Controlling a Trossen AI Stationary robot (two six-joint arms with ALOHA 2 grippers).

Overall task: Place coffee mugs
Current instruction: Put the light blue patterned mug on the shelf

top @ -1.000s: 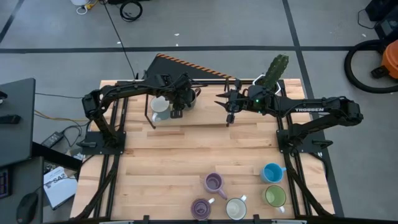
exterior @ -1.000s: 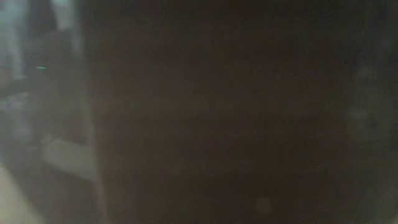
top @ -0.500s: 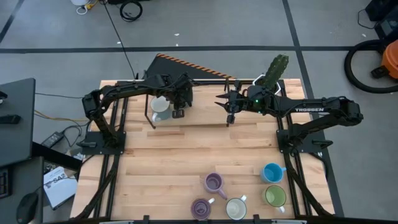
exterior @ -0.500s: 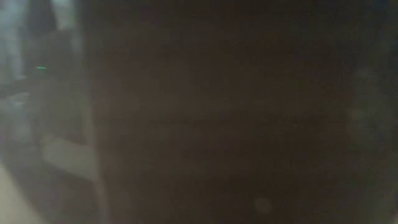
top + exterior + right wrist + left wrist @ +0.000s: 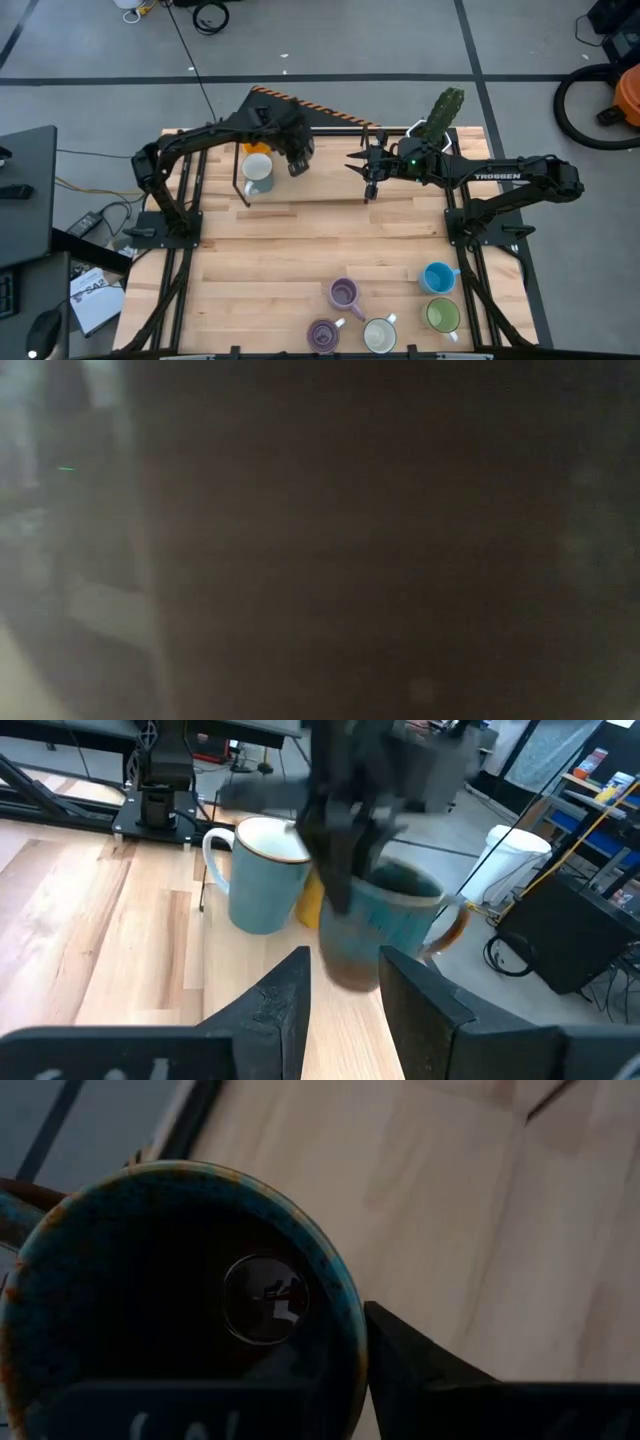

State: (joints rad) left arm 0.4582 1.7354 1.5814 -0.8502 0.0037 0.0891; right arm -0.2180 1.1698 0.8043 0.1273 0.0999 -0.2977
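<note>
Left gripper (image 5: 298,160), at 11 o'clock on the table (image 5: 300,260), is clamped on the rim of a dark mug (image 5: 395,915), held clear of the wood beside the white mug (image 5: 257,168). Lower it level to avoid bumping that neighbour (handle on the side away from it). Right gripper (image 5: 366,176), at 12 o'clock, waits, fingers apart.
</note>
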